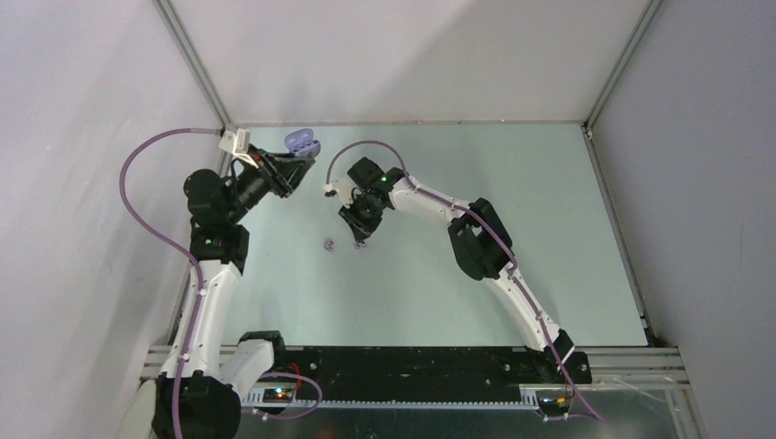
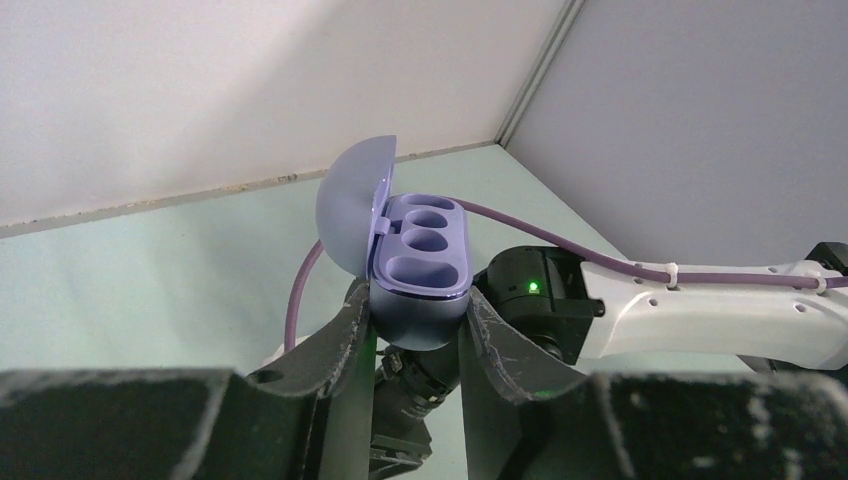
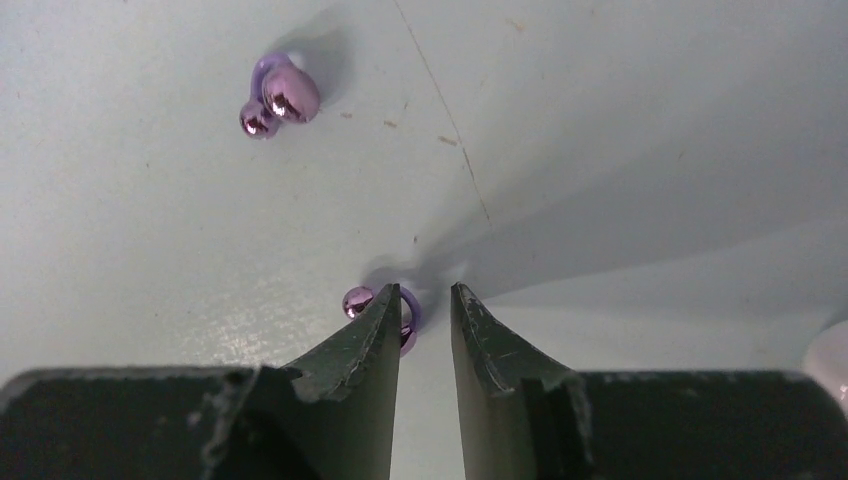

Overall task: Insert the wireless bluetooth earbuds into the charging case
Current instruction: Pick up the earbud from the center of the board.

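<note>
Your left pincer (image 2: 417,300) is clamped on the case (image 2: 425,240), one finger on each side of its lower body. The case is lifted off the bench (image 1: 512,183). Its lid (image 2: 350,210) is swung open and stands nearly upright beside the top face. Four hollows show in that top face.

Your right arm (image 2: 700,310) reaches in behind and below the case as the left wrist camera sees it. From above, your right pincer (image 3: 425,292) sits to the right of the case and closer to the arm bases than it, with its tips down at the bench. Its jaws stand narrow, with a slim strip of bare bench showing between them, and nothing is gripped across the gap.

One purple earbud (image 3: 357,301) lies on the bench right at the tip of that pincer's left finger (image 3: 370,340). The finger covers part of the earbud. A shiny ball shows on its outer side and a sliver of purple on its inner side, and whether the finger touches the earbud you cannot tell.

The second purple earbud (image 3: 280,95) lies loose on the bench, apart from the first. In the overhead view it sits below the case, just left of the right pincer.

A pale rounded thing (image 3: 832,355) is cut off at the right wrist view's edge, and what it is cannot be told.
</note>
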Controlling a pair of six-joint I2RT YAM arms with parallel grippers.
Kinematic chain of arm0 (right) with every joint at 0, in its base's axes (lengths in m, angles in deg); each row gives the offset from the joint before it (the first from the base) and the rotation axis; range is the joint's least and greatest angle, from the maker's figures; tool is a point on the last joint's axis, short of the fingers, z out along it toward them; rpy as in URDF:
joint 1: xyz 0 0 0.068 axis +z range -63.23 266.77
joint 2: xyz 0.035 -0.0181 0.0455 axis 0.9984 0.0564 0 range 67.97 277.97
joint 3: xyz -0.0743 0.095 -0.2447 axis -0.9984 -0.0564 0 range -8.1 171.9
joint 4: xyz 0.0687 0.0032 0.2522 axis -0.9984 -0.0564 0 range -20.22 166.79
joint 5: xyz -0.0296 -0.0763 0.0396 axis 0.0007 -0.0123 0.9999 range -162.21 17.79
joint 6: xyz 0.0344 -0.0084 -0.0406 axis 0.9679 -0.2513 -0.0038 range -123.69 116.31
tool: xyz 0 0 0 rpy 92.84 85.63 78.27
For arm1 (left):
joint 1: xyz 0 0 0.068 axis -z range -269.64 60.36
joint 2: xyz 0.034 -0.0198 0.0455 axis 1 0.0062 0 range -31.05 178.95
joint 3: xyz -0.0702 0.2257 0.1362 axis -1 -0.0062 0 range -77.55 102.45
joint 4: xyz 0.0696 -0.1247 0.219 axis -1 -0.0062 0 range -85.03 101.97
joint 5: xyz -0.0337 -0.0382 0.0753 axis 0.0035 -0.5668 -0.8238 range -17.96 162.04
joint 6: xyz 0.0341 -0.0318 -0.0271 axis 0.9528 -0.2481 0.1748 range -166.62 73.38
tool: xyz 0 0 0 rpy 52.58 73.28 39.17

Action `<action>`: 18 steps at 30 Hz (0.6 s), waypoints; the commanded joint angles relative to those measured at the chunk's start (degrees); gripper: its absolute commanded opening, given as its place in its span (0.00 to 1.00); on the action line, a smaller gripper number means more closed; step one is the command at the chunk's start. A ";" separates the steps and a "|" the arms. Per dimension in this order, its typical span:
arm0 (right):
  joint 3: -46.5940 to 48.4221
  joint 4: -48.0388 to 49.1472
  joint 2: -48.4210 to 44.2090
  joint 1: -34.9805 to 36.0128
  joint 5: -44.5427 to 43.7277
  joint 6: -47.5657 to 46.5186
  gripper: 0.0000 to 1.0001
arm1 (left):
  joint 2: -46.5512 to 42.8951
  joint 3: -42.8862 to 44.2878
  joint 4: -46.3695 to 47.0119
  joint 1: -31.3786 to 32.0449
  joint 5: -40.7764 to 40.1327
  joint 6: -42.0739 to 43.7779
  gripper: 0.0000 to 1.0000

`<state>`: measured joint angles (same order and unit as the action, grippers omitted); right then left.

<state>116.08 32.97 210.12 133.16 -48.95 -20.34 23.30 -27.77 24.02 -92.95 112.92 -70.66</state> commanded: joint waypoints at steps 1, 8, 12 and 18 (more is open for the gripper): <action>-3.48 -2.38 -3.23 0.05 -1.78 1.55 0.29 | 0.30 -0.42 4.98 -0.42 0.32 -1.66 0.00; -6.44 -2.45 -5.53 0.11 -0.29 0.78 0.32 | 0.12 -0.87 5.42 -0.44 0.28 -2.10 0.00; -7.55 -2.65 -6.39 0.42 0.37 -0.14 0.31 | -0.48 -1.85 5.66 -0.47 0.10 -2.30 0.00; -9.92 -2.97 -8.23 0.54 1.77 -2.01 0.32 | -0.92 -2.58 6.12 -0.47 -0.01 -2.39 0.00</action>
<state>108.51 32.19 205.42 133.20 -48.14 -20.49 23.78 -30.39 27.30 -92.95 112.90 -72.21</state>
